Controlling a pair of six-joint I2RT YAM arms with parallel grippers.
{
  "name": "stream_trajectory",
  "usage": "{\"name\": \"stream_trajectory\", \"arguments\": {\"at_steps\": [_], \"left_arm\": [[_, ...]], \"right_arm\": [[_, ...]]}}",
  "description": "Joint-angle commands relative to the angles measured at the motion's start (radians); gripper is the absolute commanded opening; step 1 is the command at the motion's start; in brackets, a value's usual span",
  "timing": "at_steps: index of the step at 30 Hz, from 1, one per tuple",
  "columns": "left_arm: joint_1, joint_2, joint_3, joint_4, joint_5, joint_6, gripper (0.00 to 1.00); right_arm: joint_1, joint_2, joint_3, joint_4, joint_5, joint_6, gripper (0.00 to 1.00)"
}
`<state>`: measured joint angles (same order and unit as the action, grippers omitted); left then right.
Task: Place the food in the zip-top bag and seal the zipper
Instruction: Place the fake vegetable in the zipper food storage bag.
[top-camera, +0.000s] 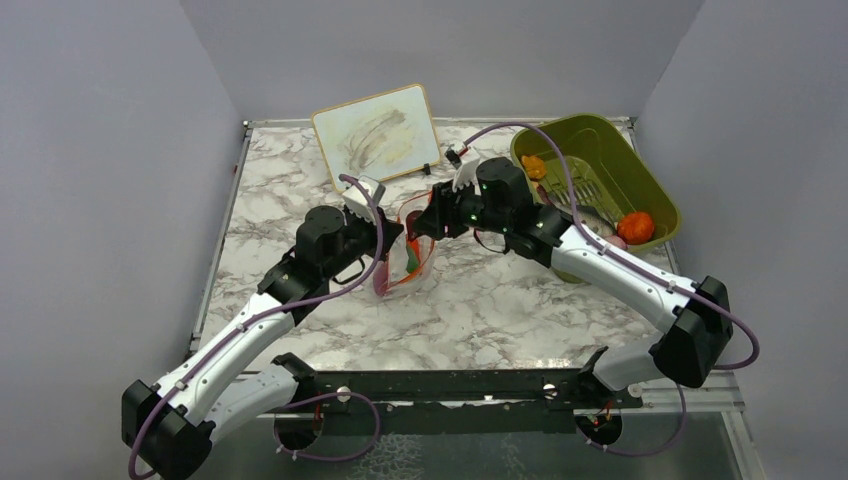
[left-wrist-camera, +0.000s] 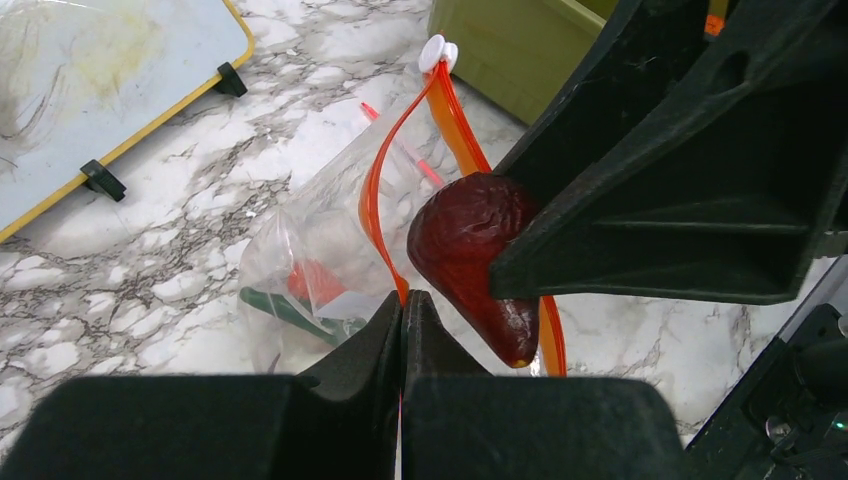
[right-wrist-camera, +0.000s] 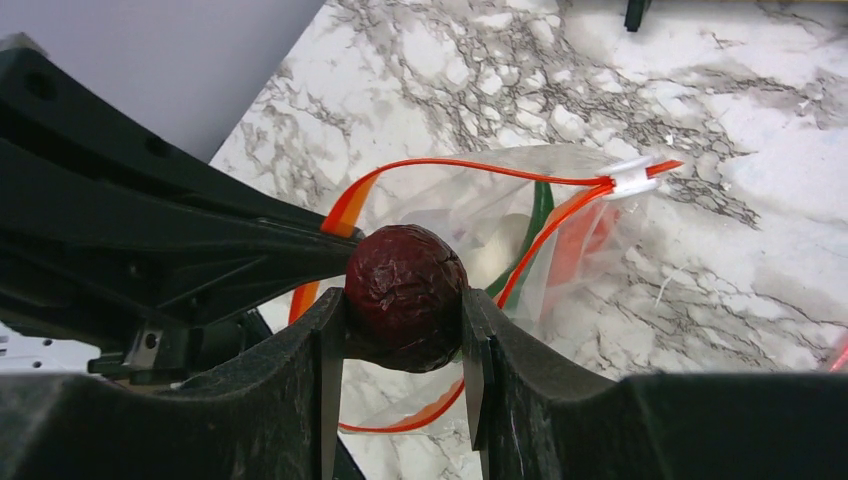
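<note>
The clear zip-top bag (top-camera: 408, 255) stands between the two arms with its mouth held open. My left gripper (left-wrist-camera: 405, 300) is shut on the red-orange zipper (left-wrist-camera: 375, 190) strip at the near rim. My right gripper (right-wrist-camera: 405, 305) is shut on a dark purple-red food piece (right-wrist-camera: 405, 295), held just above the open mouth; that piece (left-wrist-camera: 470, 250) hangs tip down in the left wrist view. A green piece (left-wrist-camera: 275, 305) and an orange-red piece (left-wrist-camera: 315, 280) lie inside the bag (left-wrist-camera: 300, 240). The white slider (right-wrist-camera: 630, 175) sits at the zipper's far end.
The olive-green bin (top-camera: 600, 140) at the back right holds an orange ball (top-camera: 636, 227) and a small orange piece (top-camera: 533, 166). A framed whiteboard (top-camera: 377, 130) leans at the back. A thin red-pink stick (left-wrist-camera: 400, 140) lies on the marble behind the bag.
</note>
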<state>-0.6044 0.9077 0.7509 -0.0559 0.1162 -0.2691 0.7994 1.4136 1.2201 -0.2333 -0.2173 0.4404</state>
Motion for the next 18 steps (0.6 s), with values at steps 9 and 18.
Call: {"name": "stream_trajectory", "arguments": {"at_steps": [9,18], "left_arm": [[-0.006,-0.022,0.028,0.020,0.000,-0.031,0.00],[-0.006,-0.017,0.013,0.037,-0.043,0.022,0.00]], "right_arm": [[0.007,0.035,-0.024,-0.018,0.127,-0.045,0.50],[0.007,0.019,-0.015,-0.019,0.127,-0.033,0.64]]}}
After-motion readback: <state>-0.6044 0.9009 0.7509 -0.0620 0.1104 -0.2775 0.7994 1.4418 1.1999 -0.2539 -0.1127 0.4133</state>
